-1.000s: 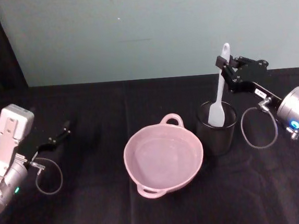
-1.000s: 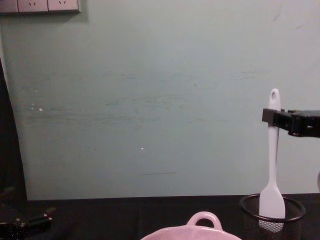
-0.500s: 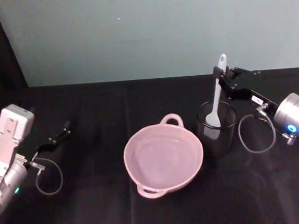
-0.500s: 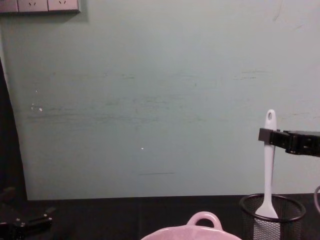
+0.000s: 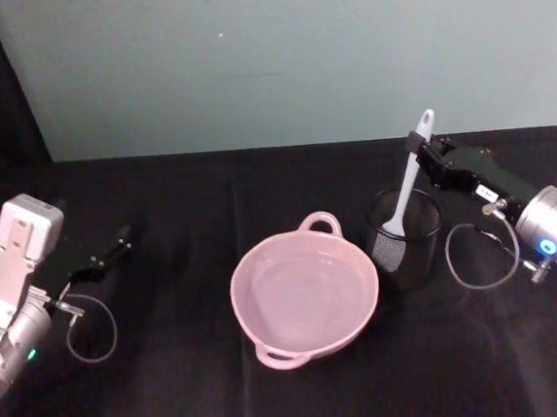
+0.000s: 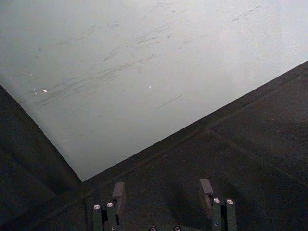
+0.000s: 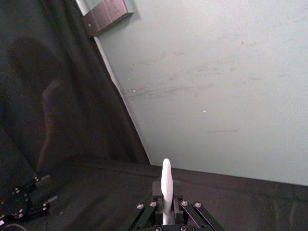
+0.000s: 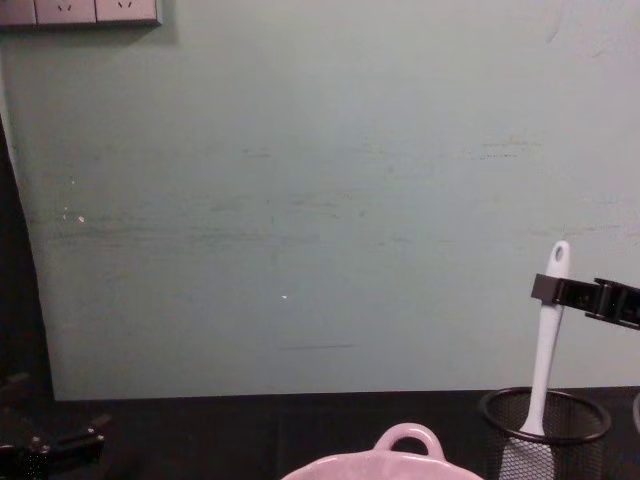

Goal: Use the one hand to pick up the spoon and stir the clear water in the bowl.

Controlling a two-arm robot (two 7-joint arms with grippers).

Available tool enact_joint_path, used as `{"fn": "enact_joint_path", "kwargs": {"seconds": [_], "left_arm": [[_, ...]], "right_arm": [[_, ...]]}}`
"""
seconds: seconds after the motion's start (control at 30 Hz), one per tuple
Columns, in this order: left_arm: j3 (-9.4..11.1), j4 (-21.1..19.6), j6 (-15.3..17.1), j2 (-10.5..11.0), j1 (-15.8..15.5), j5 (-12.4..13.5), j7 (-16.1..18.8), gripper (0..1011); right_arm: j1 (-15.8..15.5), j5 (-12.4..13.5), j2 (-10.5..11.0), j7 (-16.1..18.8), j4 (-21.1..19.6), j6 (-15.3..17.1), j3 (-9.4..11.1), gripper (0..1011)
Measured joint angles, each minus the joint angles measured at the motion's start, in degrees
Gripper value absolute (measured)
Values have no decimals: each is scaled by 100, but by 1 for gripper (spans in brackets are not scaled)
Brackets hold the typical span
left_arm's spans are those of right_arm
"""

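Observation:
The white spoon (image 5: 409,182) stands tilted in a black wire-mesh cup (image 5: 406,252), blade down inside it and handle end up. My right gripper (image 5: 417,146) is shut on the upper handle just below the oval hole. The right wrist view shows the handle (image 7: 166,180) sticking up between the closed fingers (image 7: 157,190). From the chest, the spoon (image 8: 546,350) leans in the cup (image 8: 575,420) with the gripper (image 8: 548,290) on it. The pink bowl (image 5: 238,300) holds clear water, left of the cup. My left gripper (image 5: 116,250) rests open at the far left.
A black cloth covers the table, with a pale green wall behind it. The bowl's looped handle (image 8: 408,440) shows at the bottom of the chest view. A thin cable loop (image 5: 478,254) hangs under the right wrist. Wide bare cloth lies between the left gripper (image 6: 162,190) and the bowl.
My right gripper has come down, lowering the spoon's blade from the cup's rim deep into the mesh cup; the spoon now leans. The left arm has not moved.

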Motion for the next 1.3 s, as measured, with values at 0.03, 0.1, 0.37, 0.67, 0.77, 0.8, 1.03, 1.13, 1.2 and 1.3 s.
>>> {"fn": "enact_joint_path", "kwargs": {"seconds": [0.03, 0.1, 0.37, 0.67, 0.77, 0.8, 1.03, 1.13, 1.2, 1.3], "left_arm": [[0, 0, 0, 0, 0, 0, 0, 1005], [0, 0, 0, 0, 0, 0, 0, 1005], [0, 0, 0, 0, 0, 0, 0, 1005], [0, 0, 0, 0, 0, 0, 0, 1005], [0, 0, 0, 0, 0, 0, 0, 1005], [0, 0, 0, 0, 0, 0, 0, 1005], [0, 0, 0, 0, 0, 0, 0, 1005], [0, 0, 0, 0, 0, 0, 0, 1005], [0, 0, 0, 0, 0, 0, 0, 1005], [0, 0, 0, 0, 0, 0, 0, 1005]], "right_arm": [[-1, 54, -3, -5, 31, 11, 1, 118], [-1, 104, -3, -9, 60, 18, 0, 119], [25, 310, 43, -14, 211, 31, -58, 118], [90, 847, -11, 161, 679, 46, 33, 330], [90, 952, -12, 190, 768, 36, 56, 390], [87, 1002, -2, 194, 816, 26, 63, 449], [24, 1132, 69, 173, 924, -39, 56, 684], [-38, 1152, 110, 93, 880, -89, 44, 768], [-84, 1154, 144, 40, 816, -112, 42, 820], [-237, 1128, 271, -116, 570, -137, 45, 895]]}}
